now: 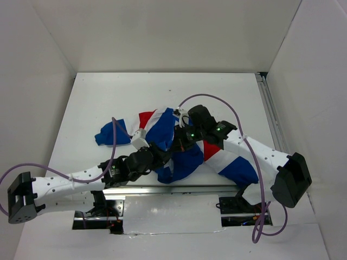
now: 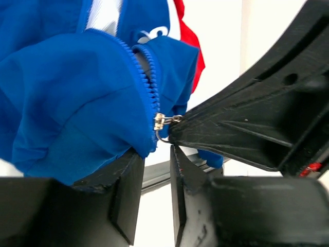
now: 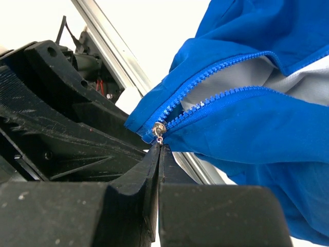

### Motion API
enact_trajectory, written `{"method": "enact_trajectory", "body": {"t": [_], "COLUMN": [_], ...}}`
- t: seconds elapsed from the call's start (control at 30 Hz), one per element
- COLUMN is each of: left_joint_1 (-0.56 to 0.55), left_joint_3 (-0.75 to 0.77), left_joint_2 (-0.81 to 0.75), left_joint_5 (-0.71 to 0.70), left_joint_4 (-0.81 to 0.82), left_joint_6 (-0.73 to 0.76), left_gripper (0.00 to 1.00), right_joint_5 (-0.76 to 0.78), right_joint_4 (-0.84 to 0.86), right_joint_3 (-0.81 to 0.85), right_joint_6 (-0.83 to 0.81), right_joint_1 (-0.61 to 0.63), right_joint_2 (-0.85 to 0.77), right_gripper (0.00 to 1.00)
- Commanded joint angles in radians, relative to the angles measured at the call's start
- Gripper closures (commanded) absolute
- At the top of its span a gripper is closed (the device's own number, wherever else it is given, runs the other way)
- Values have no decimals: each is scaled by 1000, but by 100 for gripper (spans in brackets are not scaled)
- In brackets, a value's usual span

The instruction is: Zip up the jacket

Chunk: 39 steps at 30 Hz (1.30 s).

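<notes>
The blue jacket (image 1: pixel 179 157) with red and white panels lies crumpled at the table's near middle. Both grippers meet at its lower hem. My right gripper (image 3: pixel 159 146) is shut on the small metal pull hanging from the zipper slider (image 3: pixel 159 127), which sits at the bottom end of the zipper; above it the two rows of teeth spread apart. In the left wrist view the slider (image 2: pixel 160 122) shows with the right gripper's black fingers (image 2: pixel 231 128) reaching it from the right. My left gripper (image 2: pixel 157 154) is narrowly open just under the hem; blue fabric rests on its left finger (image 2: pixel 123 180), and nothing sits between its jaws.
The white table (image 1: pixel 162 92) has white walls on three sides. A metal rail (image 1: pixel 271 108) runs along the right edge and another along the near edge. A jacket sleeve (image 1: pixel 111 135) spreads to the left, another (image 1: pixel 238 168) to the right under the right arm.
</notes>
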Motion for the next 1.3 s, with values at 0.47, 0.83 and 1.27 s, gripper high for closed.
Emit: {"method": "enact_trajectory", "body": {"t": [0.47,0.83,1.27], "left_joint_1": [6,5,5], "left_joint_3": [-1,12,-72], "left_joint_2": [-48,-33,-151], "left_joint_5": [-219,-175,-54], "left_joint_4": [72,33,158], "left_joint_6": [-26,-45,224], "left_gripper": [61,75,100], "right_joint_5": [-90,-52,334], "right_joint_4": [2,19,-145], "right_joint_3": [-23,-10,79], "right_joint_6": [-14,1,6], "right_joint_1": [6,4,-16], "right_joint_2": [-30,-34,-45], "right_gripper": [100,100,100]}}
